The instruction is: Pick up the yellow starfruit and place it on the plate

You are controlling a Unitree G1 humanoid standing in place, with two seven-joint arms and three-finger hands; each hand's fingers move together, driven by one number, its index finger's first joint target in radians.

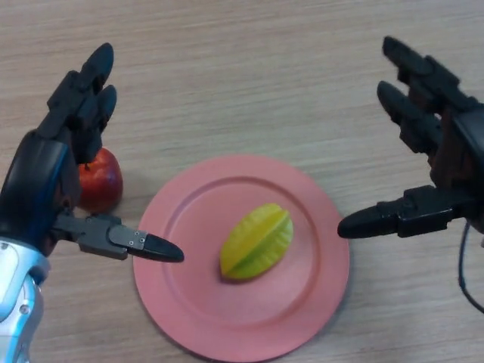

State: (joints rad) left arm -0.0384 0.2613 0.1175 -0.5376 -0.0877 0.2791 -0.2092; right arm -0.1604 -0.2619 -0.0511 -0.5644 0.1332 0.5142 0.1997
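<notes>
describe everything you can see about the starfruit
The starfruit is yellow with greenish grooves between its long raised ridges, and its skin looks smooth and waxy. It is whole and lies on its side, tilted diagonally, a little right of the middle of the pink plate. Only the plate touches it; neither hand is in contact.

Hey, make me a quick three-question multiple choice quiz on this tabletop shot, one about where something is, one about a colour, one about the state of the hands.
1. Where does the starfruit lie?
A. on the plate
B. on the bare table
C. in the left hand

2. What colour is the plate?
A. blue
B. pink
C. white

3. How are the left hand and right hand?
A. both open and holding nothing
B. left shut on the apple
C. right shut on the starfruit

Answers: 1 A, it rests near the plate's middle. 2 B, the plate is pink. 3 A, fingers straight on both sides, apart from the fruit.
</notes>
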